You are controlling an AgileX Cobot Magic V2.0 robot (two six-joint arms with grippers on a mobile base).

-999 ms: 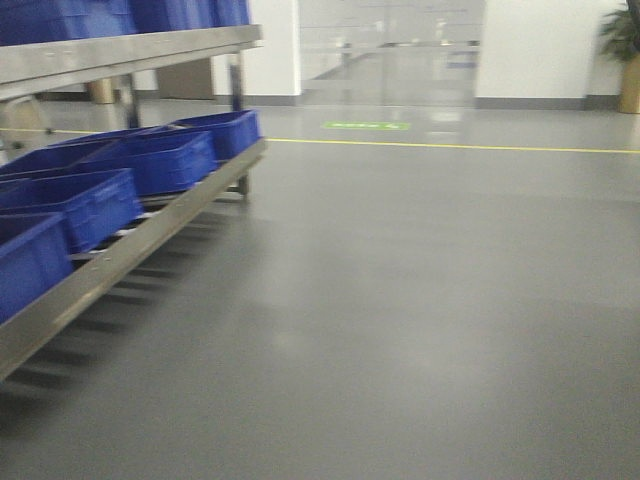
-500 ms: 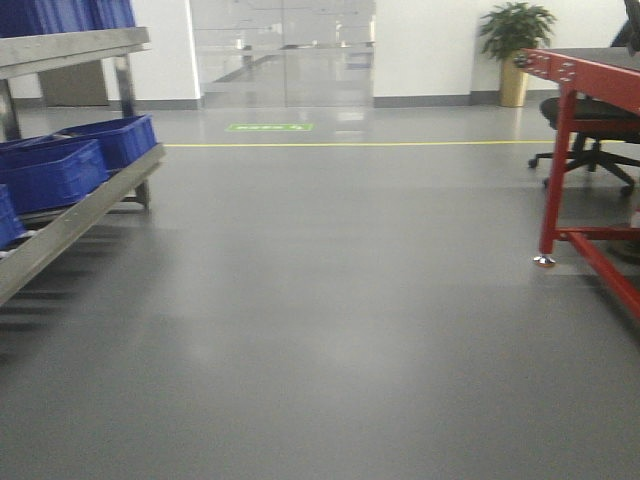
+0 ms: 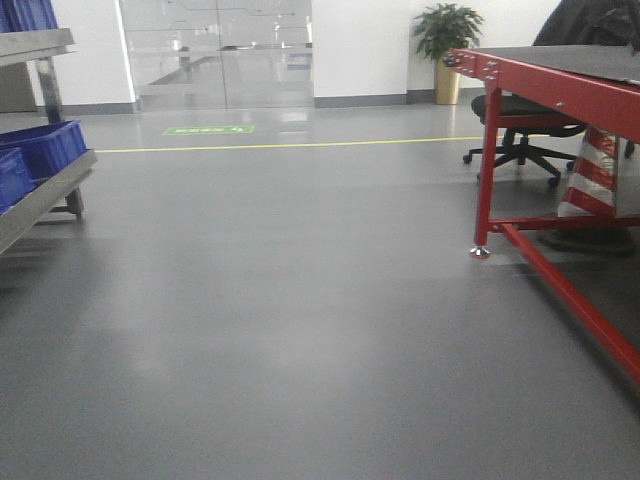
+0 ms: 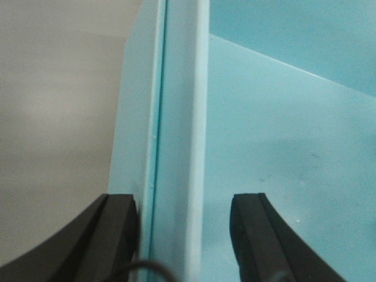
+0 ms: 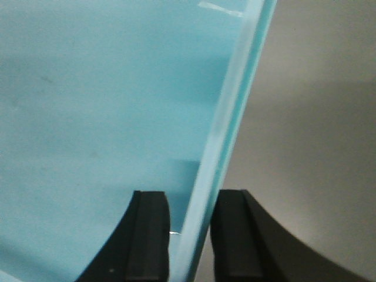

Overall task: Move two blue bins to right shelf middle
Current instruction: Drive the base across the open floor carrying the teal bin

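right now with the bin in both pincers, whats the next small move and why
Probably turn to the right. The left pincer and right pincer each clamp a rim of the bin, but the front view shows the left rack and a red table, with no right shelf in sight.

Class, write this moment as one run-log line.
left gripper: fingers astride blue bin wall | right gripper: shut on blue bin wall | front view: red table right, steel shelf left
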